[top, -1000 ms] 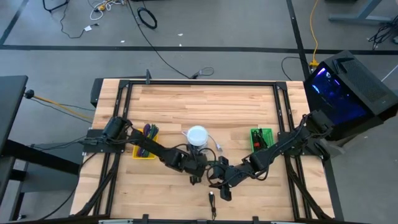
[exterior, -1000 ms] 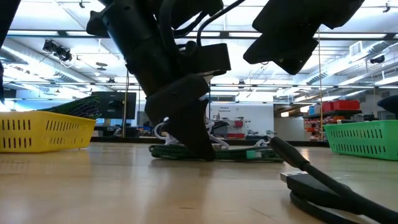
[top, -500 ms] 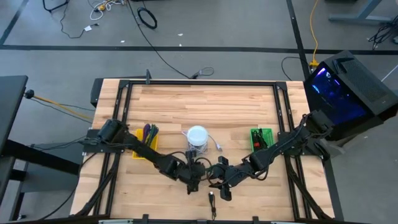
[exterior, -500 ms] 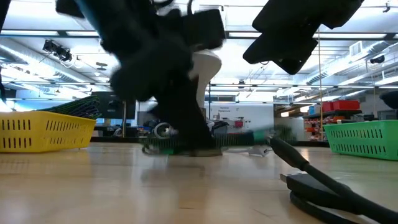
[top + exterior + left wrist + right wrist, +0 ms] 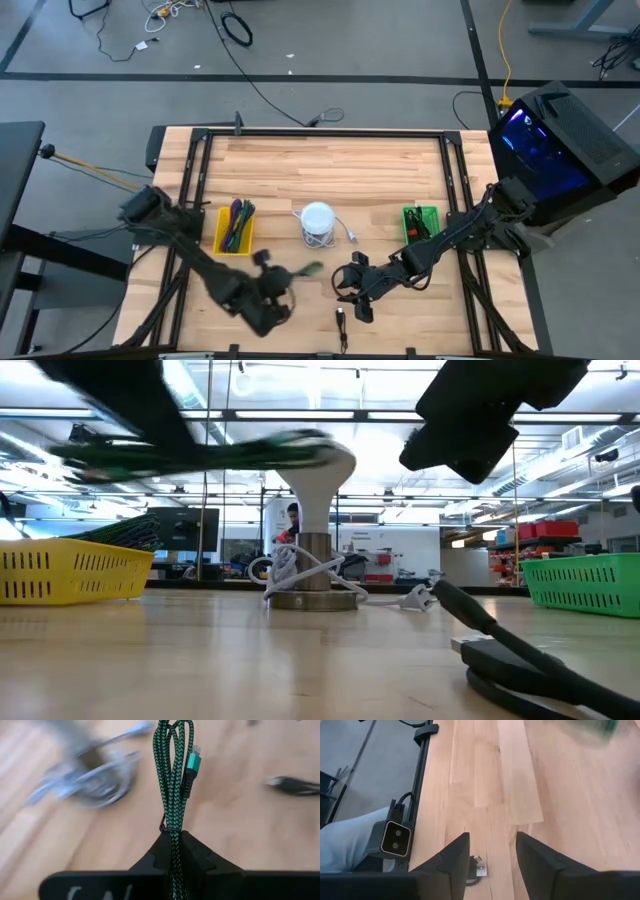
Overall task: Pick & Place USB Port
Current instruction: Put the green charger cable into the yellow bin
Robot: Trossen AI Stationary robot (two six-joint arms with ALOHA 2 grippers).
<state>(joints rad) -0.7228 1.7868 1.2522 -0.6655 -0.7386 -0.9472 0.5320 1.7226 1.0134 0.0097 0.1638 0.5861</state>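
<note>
My left tool (image 5: pixel 174 851) is clamped on the coiled green cable (image 5: pixel 173 775), holding it clear of the bench (image 5: pixel 330 165) for carrying, I judge, to a basket, while my right tool (image 5: pixel 490 851) waits open above a black cable (image 5: pixel 341 322).

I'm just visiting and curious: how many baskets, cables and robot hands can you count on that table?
Baskets: 2, a yellow basket and a green basket.
Cables: more than 3, a green braided cable in the left hand, a white cable, a black cable, and more in the baskets.
Hands: 2, with the right hand.
Total: more than 7.
</note>
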